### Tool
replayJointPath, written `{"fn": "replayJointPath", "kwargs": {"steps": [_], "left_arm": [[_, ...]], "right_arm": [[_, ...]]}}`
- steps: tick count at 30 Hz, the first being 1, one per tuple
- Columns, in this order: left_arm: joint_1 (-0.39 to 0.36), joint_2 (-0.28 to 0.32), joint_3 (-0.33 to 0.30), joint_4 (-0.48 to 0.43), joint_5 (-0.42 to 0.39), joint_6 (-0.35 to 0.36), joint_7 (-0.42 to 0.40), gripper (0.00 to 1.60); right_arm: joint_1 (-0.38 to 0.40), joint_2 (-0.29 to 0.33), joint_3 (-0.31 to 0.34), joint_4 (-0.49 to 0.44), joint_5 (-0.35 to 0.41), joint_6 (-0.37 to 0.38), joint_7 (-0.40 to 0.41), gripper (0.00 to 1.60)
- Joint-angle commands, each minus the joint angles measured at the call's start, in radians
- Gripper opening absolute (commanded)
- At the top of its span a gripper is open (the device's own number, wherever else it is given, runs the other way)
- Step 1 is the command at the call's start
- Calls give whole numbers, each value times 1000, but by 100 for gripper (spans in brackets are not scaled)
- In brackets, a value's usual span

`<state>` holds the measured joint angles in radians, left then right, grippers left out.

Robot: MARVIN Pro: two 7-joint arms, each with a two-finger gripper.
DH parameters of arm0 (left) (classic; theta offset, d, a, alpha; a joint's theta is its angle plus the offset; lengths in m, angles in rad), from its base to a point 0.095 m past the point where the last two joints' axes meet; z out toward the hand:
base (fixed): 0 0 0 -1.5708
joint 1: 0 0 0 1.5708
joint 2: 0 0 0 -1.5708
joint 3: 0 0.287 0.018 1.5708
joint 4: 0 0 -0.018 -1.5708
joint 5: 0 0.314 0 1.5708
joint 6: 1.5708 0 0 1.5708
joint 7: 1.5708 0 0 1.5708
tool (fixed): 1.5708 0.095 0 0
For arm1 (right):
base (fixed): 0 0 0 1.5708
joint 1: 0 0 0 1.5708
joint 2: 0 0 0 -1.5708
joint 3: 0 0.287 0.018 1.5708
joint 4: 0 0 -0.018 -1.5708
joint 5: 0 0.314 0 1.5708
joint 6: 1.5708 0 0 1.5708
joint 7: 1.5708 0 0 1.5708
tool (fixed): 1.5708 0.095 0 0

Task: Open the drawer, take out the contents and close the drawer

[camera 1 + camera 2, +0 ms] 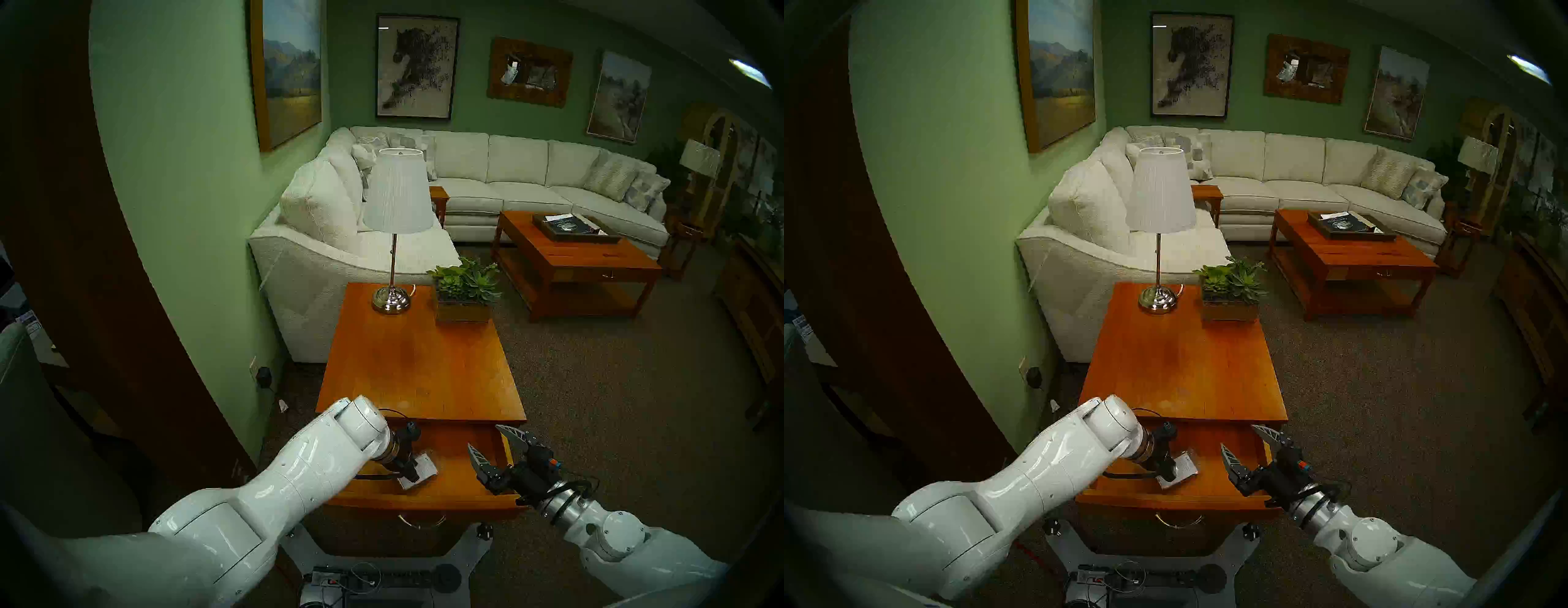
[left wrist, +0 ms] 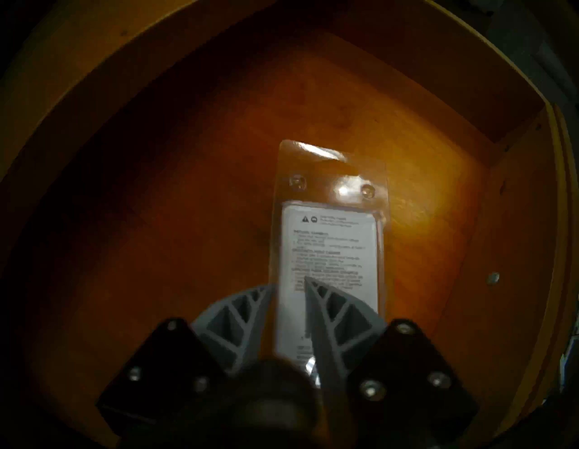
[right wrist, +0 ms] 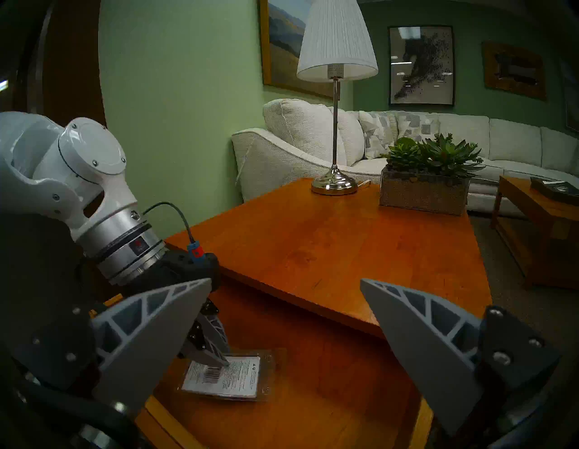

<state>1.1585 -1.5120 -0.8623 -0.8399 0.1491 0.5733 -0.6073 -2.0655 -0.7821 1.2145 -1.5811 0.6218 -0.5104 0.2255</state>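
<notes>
Left tool [image 3: 216,360] angled down into the open drawer [image 1: 458,488], fingers closing on the packet [image 3: 228,377] lying on its floor. Right tool [image 1: 494,450] hovers released above the drawer's right edge, below the worktop [image 1: 420,361].

End table [image 1: 418,365] stood on carpet [image 1: 594,403] beside sofa. On its top, far end: lamp [image 1: 391,297] at left, planter [image 1: 463,303] w/ succulents just right of it, apart. Rest of top bare wood, near edge over the pulled-out drawer [image 1: 449,492].
</notes>
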Motion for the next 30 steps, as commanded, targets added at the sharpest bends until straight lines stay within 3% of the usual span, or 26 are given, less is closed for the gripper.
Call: {"fn": "replayJointPath", "kwargs": {"steps": [1,9,30], "left_arm": [[-7,5,-10,-46,-7,12,-9,2],[16,30,-17,-109,-13,32,-24,0],[80,123,-29,-386,-50,53,-117,0]], "right_arm": [[8,2,10,-25,2,-7,-2,160],[8,2,10,-25,2,-7,-2,160],[9,1,9,-23,2,-8,-1,160]]}}
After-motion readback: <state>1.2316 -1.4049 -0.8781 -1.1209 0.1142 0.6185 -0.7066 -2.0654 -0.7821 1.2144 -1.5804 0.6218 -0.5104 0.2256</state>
